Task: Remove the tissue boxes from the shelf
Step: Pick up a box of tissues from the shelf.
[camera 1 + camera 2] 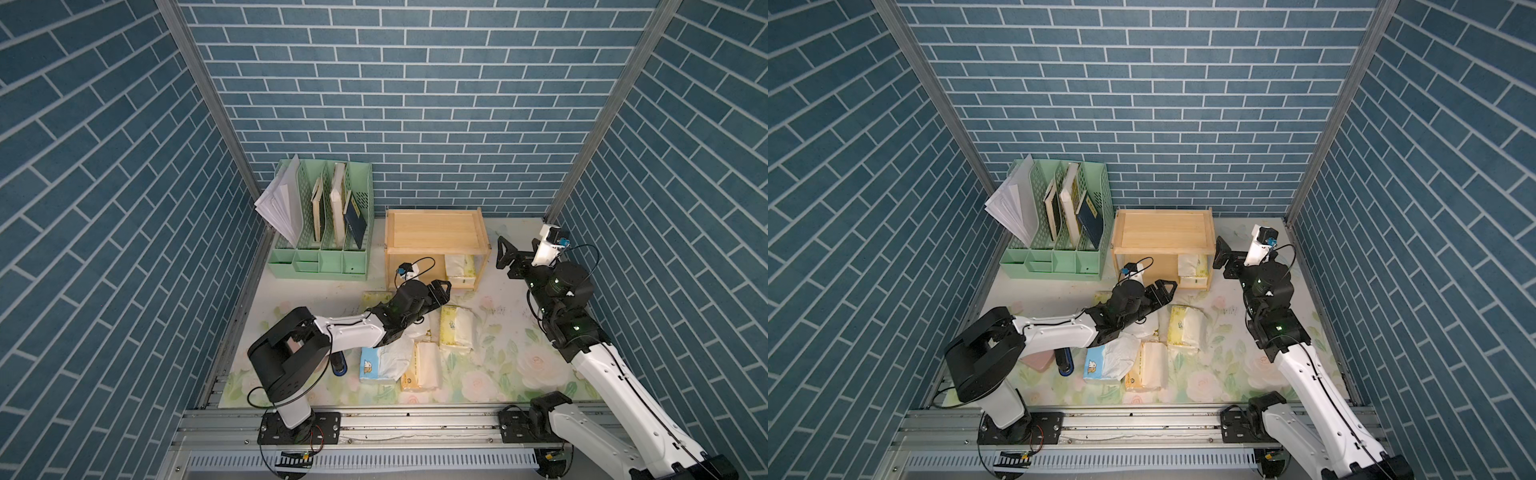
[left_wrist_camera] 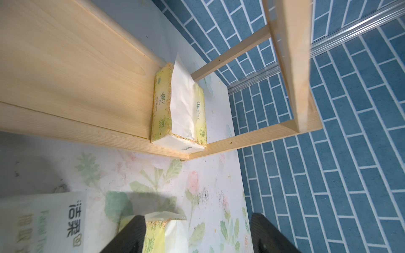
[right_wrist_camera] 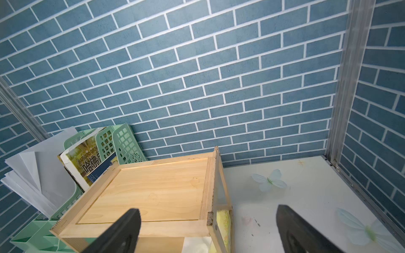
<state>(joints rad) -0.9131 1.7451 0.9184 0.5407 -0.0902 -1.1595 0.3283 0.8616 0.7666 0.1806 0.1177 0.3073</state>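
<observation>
1. Left wrist view: my left gripper (image 2: 196, 219) is low over the table in front of the shelf (image 2: 72, 76). The arm is stretched forward and the fingers are well apart, gripping nothing. A yellow pack (image 2: 162, 232) lies on the table below them.
2. My right gripper (image 3: 208, 210) hangs beside the shelf's right end, spread wide and holding nothing.
3. The shelf's lower tier holds one yellow tissue pack (image 2: 179, 109) at its right end.
4. A peach pack (image 1: 424, 368) and a light blue pack (image 1: 372, 365) lie on the table by my left arm.
5. The mint organizer (image 1: 320, 257) holds papers and books.
</observation>
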